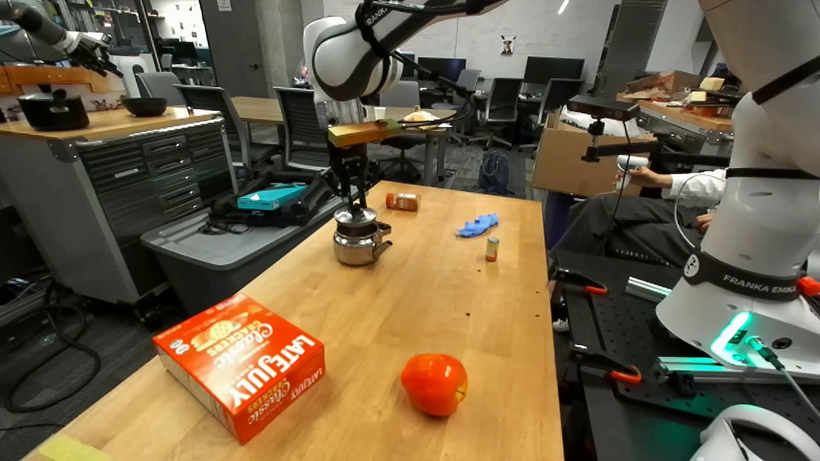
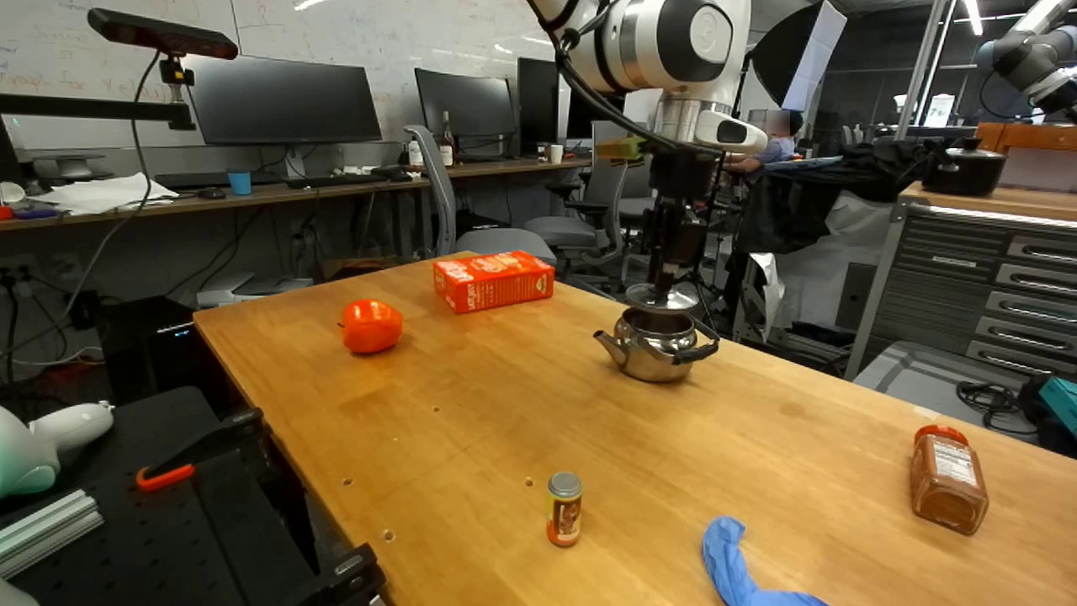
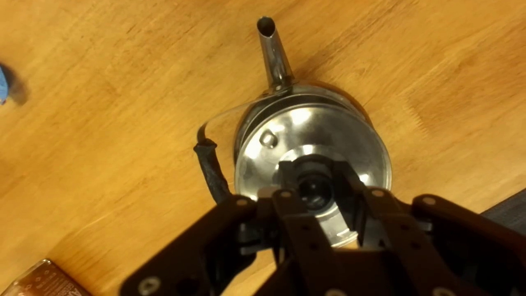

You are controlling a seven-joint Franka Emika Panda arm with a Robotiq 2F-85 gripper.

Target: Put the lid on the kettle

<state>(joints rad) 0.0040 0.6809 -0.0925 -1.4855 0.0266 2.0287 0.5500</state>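
Wooden table (image 1: pixel 416 294): hand (image 3: pixel 317 176) pinching lid (image 3: pixel 328 127) by knob (image 3: pixel 315 193), kettle (image 2: pixel 648 360) below it with handle (image 2: pixel 697 353) tipped aside, presumably clearing the mouth (image 2: pixel 663 322) for seating.

We list, on the wooden table (image 1: pixel 416 301): red cracker box (image 1: pixel 242 362), laid flat; orange-red round item (image 1: pixel 434 384), apart from the box; small container (image 2: pixel 565 512), upright; crumpled blue item (image 1: pixel 479 225) near the container; red-lidded jar (image 2: pixel 949 484), on its side. In an exterior view we record black pot (image 1: pixel 54 113) near dark bowl (image 1: pixel 144 107), atop a drawer cabinet (image 1: pixel 157 168).
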